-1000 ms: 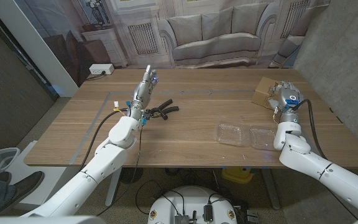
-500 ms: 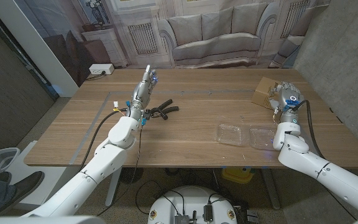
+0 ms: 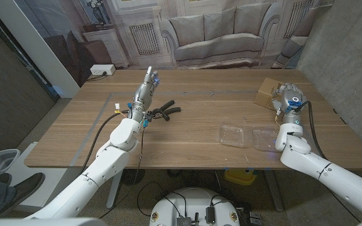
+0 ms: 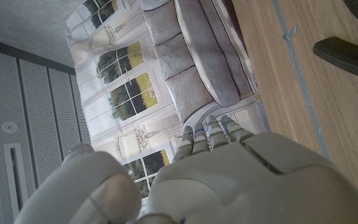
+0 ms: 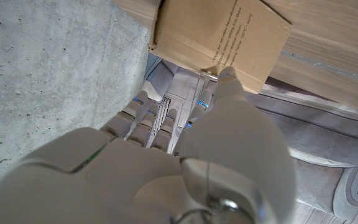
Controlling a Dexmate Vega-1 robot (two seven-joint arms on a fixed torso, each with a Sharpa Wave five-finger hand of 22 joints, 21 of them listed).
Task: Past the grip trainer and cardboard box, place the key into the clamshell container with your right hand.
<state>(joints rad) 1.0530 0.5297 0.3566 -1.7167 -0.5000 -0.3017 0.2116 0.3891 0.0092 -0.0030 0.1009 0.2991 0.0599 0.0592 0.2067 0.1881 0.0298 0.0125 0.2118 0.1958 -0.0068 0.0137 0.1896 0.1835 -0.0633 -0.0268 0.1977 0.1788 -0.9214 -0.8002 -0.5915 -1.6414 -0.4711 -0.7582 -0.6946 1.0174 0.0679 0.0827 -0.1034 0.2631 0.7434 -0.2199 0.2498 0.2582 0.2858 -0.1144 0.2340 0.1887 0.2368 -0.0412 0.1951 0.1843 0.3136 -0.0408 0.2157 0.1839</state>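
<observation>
Table (image 3: 193, 122) of wood carried everything. Grip trainer (image 3: 163, 111), black, lay on the left half, toward the far edge, just beside the left hand (image 3: 146, 91). Cardboard box (image 3: 266, 93) sat at the far right corner, tilted to the table edges. Clamshell container (image 3: 249, 136), clear plastic, lay open with both halves flat near the near edge on the right half, well apart from the trainer. Box stood farther from the robot than the container, with the right hand (image 3: 288, 98) right next to it, over the table's right edge area. Thin blue tape line (image 3: 115, 100) ran across the left half.

Key could not be made out in any view; where it lay could not be told.

Left forearm lay over the table and the left hand stood raised, fingers (image 4: 207, 132) stretched straight, side by side, nothing in them. Right hand was lifted beside the box, back toward the camera; in the right wrist view its fingers (image 5: 143, 121) bent side by side and the thumb (image 5: 227, 78) reached to the box edge. Whether they pinched anything could not be told.

Printed sofa backdrop (image 3: 215, 31) hung beyond the far edge, white power strip (image 3: 102, 69) lay on the table's far left corner, and a person's shoe (image 3: 21, 188) showed beyond the near left corner.
</observation>
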